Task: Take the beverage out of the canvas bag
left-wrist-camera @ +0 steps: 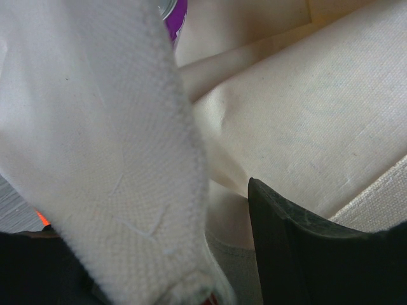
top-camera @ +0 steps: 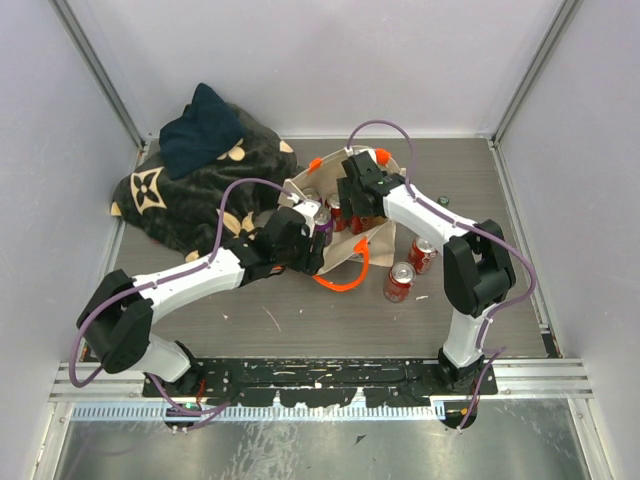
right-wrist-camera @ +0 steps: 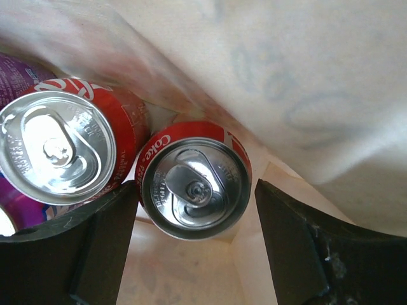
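**Right gripper [top-camera: 355, 205] open around a Coke can [right-wrist-camera: 194, 190] inside the canvas bag [top-camera: 348, 245]**

Across the desk [top-camera: 300, 320]: dark floral blanket [top-camera: 190, 190] heaped at the far left, out of play. Just beside it, mid-desk, the canvas bag, upright, mouth up. Orange handles [top-camera: 340, 283] flopped outward, so clear of the opening.

Left gripper [top-camera: 305, 245] at the bag's near-left rim, apparently to brace the wall and keep the mouth spread. In the left wrist view, a fold of canvas rim [left-wrist-camera: 127, 159] between the fingers [left-wrist-camera: 305, 254]; cannot tell whether clamped or merely straddled.

Right gripper down in the mouth at the far side. In its wrist view, spread wide and holding nothing, one finger either side of the upright Coke can, close on both sides, contact uncertain. Lined up, by the look of it, for a side pinch.

Beverage not out yet: low in the bag, touching a second red can [right-wrist-camera: 60, 149], with a purple can [right-wrist-camera: 16, 70] beyond.

Judged next: close, then lift straight. Risk: snagging the leaning canvas wall.

On the desk just right of the bag, one loose red can [top-camera: 400, 282] and another [top-camera: 422, 255].
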Available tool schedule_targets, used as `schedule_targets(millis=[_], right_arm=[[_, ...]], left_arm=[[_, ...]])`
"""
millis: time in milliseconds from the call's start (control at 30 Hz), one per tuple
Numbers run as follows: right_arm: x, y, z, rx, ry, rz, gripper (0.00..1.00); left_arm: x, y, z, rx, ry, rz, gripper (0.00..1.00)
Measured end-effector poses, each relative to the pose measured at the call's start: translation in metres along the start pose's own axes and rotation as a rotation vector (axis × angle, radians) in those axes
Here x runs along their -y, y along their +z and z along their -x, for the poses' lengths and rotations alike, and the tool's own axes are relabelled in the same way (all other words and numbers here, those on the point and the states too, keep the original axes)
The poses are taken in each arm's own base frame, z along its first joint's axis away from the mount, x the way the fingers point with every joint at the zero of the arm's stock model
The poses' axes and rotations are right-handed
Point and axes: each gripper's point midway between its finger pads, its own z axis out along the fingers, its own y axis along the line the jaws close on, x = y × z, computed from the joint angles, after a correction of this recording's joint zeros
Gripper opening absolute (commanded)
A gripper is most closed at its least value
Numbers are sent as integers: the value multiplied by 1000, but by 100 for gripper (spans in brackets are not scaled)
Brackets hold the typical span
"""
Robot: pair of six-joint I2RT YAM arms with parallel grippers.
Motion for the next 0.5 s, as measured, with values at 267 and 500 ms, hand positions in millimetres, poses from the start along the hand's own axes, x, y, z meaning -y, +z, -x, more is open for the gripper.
schedule_targets(millis=[267, 500], right_arm=[[-3, 13, 3, -9, -30, 28, 37], [-3, 15, 6, 1, -37, 32, 1]], left_arm=[[0, 2, 1, -3, 4, 1, 67], [0, 3, 1, -4, 4, 2, 67]])
